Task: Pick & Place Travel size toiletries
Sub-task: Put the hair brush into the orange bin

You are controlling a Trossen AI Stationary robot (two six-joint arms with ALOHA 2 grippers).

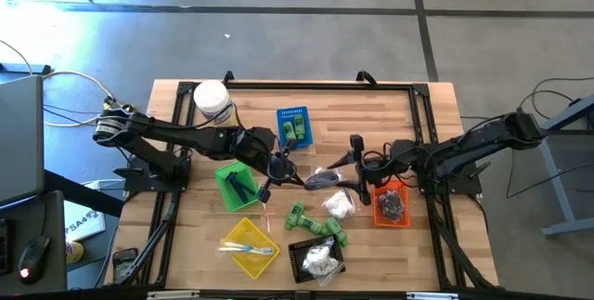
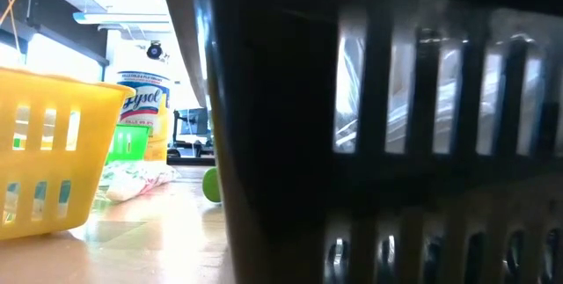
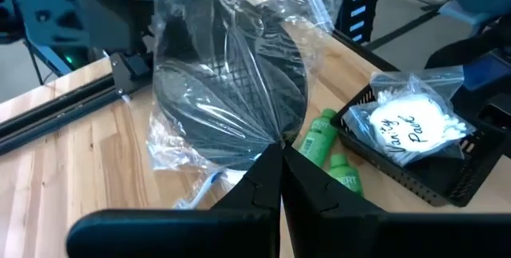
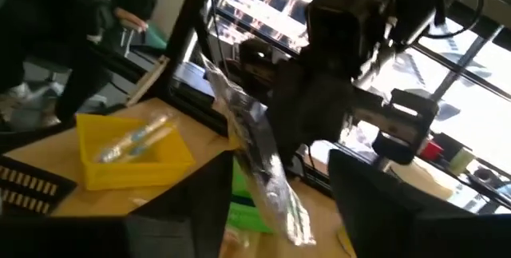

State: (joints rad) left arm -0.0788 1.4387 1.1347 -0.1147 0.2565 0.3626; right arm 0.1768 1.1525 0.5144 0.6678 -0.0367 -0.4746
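Observation:
A clear plastic packet with a dark piece inside (image 3: 227,98) hangs above the table's middle (image 1: 322,180), and my left gripper (image 3: 279,156) is shut on it. My right gripper (image 4: 283,202) is open and faces it from the table's right (image 1: 358,168). Its fingers stand on either side of the packet's far end (image 4: 263,166), and I see no touch. Green little bottles (image 1: 316,227) and a white soft packet (image 1: 340,204) lie on the wood. Another white packet (image 3: 411,126) lies in the black basket (image 1: 316,261). My left gripper pinches the packet's plastic edge (image 3: 270,140) between its two fingertips. The fingers come from the table's left, slanting a little downward. The packet stands out beyond the fingertips, lifted clear of the table.
A blue basket (image 1: 293,125) and a big white jar (image 1: 213,102) stand at the back. A green basket (image 1: 236,185) sits at the left, a yellow one (image 1: 249,247) in front and an orange one (image 1: 392,205) at the right. The black basket's wall (image 2: 387,126) fills most of the low view.

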